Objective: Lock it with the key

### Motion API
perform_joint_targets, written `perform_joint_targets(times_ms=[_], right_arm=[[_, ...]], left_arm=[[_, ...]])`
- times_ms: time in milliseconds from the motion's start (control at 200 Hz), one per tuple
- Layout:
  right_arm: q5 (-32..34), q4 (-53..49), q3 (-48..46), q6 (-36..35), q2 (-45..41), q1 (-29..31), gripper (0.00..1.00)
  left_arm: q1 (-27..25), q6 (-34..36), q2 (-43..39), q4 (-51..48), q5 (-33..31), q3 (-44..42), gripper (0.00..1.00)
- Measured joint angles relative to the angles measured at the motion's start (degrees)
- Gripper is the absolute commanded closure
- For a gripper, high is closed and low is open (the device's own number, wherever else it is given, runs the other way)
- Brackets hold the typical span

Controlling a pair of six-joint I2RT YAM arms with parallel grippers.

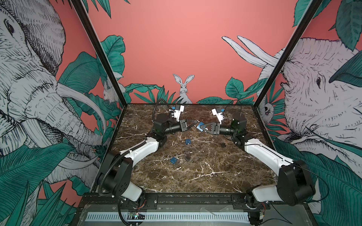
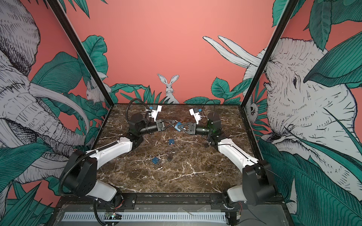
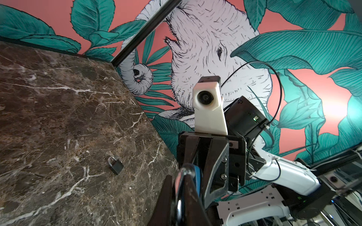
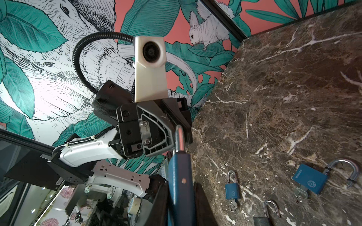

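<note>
Both grippers meet above the middle of the table. My right gripper [image 1: 201,127] [image 4: 181,188] is shut on the body of a blue padlock [image 1: 200,125] [image 2: 178,125] [image 4: 179,172], which I see edge-on in the right wrist view. The padlock's silver shackle [image 4: 179,137] [image 3: 179,182] points toward my left gripper [image 1: 195,123] [image 3: 182,180], which is shut on it. No key shows on this held padlock; its underside is hidden between the right fingers.
Loose padlocks lie on the marble table [image 1: 215,176]: a blue one [image 1: 188,141] [image 4: 309,181] with open shackle and key, a smaller blue one [image 1: 173,160] [image 4: 231,188] with key, and black ones [image 1: 187,158] [image 1: 223,144] [image 3: 116,165].
</note>
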Motion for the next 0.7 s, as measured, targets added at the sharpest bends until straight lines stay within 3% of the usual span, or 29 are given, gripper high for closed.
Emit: perform_joint_targets(times_ms=[385, 455, 700], right_arm=[[0.0, -0.2, 0.4, -1.3, -0.1, 1.1, 1.00], [-0.1, -0.1, 0.7, -1.4, -0.1, 1.2, 1.00], [0.4, -0.2, 0.9, -3.0, -0.1, 1.4, 1.00]], left_arm=[[2.7, -2.2, 0.1, -0.3, 7.0, 1.0, 0.91], [2.8, -2.8, 0.2, 0.1, 7.3, 1.0, 0.85], [2.8, -5.0, 0.2, 0.2, 7.2, 1.0, 0.85]])
